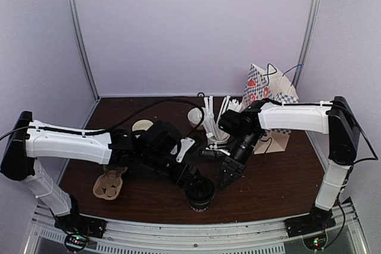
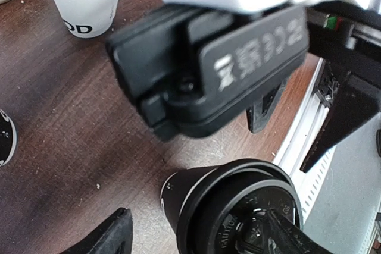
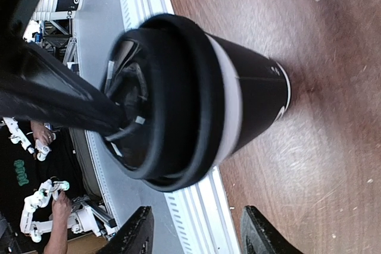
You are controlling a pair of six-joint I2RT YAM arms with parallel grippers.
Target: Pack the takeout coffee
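One black paper cup (image 1: 200, 194) stands near the table's front edge with its black lid (image 2: 250, 218) on. My left gripper (image 1: 191, 181) is open at it. In the left wrist view (image 2: 199, 237) one finger rests on the lid's top and the other stands apart on the cup's left. The cup fills the right wrist view (image 3: 238, 96). My right gripper (image 1: 228, 175) is open and empty just right of the cup, its fingertips (image 3: 138, 233) short of it. A dark object at the left wrist view's left edge (image 2: 3, 138) may be the second cup; I cannot tell.
A tan pulp cup carrier (image 1: 110, 184) lies front left. A white cup of stirrers (image 1: 217, 128) and a cream mug (image 1: 143, 127) stand at mid table. A patterned paper bag (image 1: 271, 96) stands back right. The metal front rail (image 1: 196, 230) runs just in front of the cup.
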